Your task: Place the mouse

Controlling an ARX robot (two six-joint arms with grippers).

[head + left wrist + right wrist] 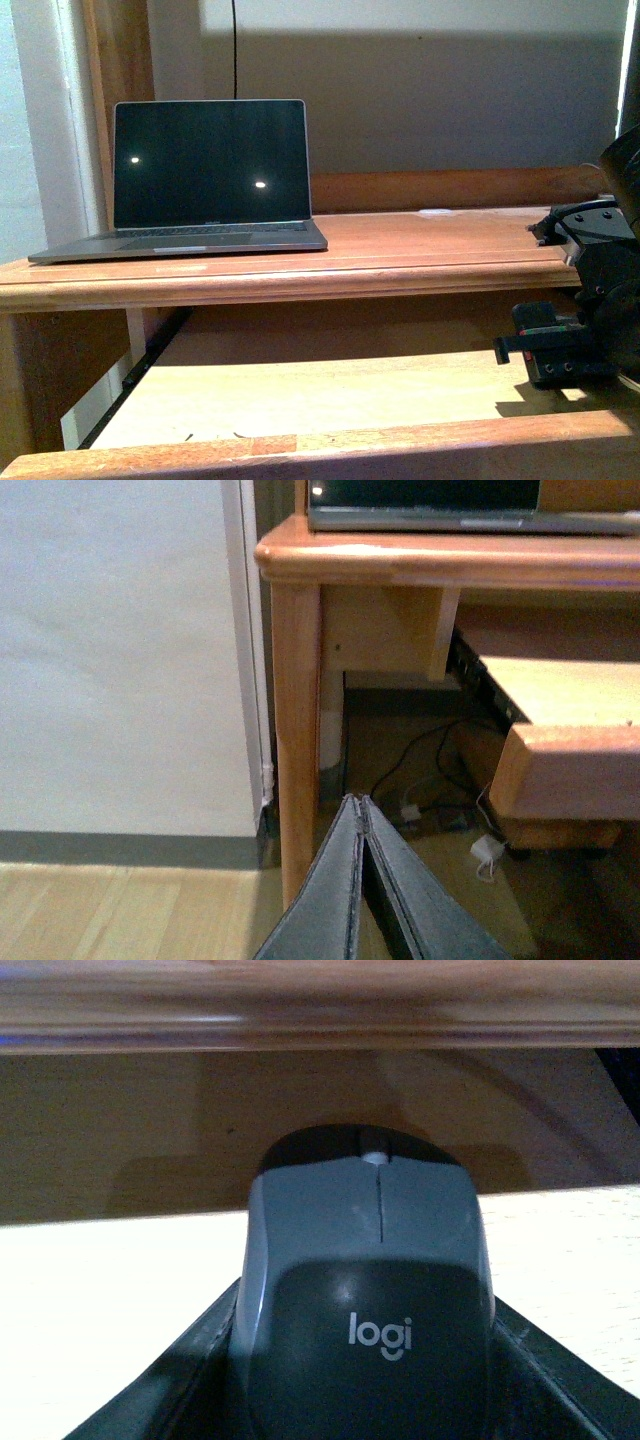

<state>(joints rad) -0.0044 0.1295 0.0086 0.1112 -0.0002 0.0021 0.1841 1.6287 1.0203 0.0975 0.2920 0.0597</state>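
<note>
Grey Logitech mouse [368, 1260], dark palm marked "logi", clamped in your right gripper [530, 350] at four o'clock; left gripper [360, 820] pressed closed, empty.

The mouse [370, 1290] fills the centre of the right wrist view: grey buttons, pale scroll wheel, darker palm rest marked "logi", sitting level, nose away from the camera.

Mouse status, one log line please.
mouse: in right gripper | place: at pull-out shelf, under desktop | left gripper: shut, empty | released: no
</note>
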